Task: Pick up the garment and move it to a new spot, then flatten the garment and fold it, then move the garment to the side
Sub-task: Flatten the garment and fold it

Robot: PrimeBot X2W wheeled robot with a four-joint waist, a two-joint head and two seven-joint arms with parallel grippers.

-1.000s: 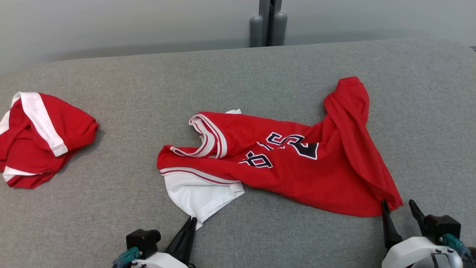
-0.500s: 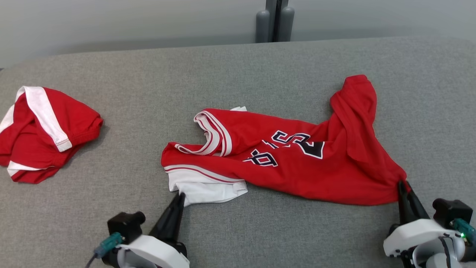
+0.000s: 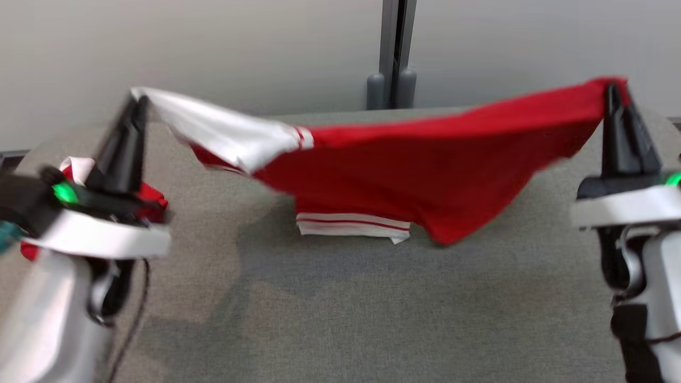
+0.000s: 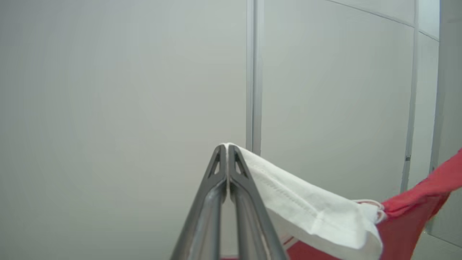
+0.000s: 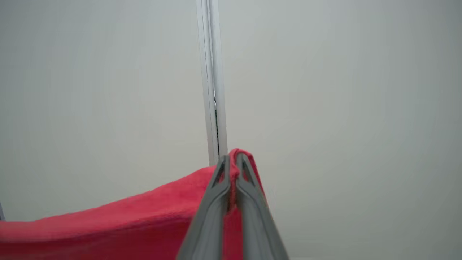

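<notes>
1. Head view: the left fingers (image 3: 137,114) point up at the left, pressed together on a white corner of the garment (image 3: 425,170).
2. The right fingers (image 3: 614,106) stand upright at the far right, also closed, pinching a red corner.
3. The garment hangs stretched between the two grips above the grey tabletop (image 3: 340,319) and sags in the middle. Its white, red-striped edge dangles lowest. Blur hides whether that edge touches the surface.
4. A second red-and-white cloth (image 3: 153,201) lies on the tabletop, partly behind the left arm.
5. A grey post (image 3: 393,53) runs up the wall beyond.
6. Left wrist view: the left fingers (image 4: 227,153) are shut tip to tip. White fabric (image 4: 306,206) is caught at the very tip and drapes off to the right, turning red.
7. Right wrist view: the right fingers (image 5: 226,168) are nearly shut, with a red fold (image 5: 126,224) wedged between the tips. The cloth trails away to the left.
</notes>
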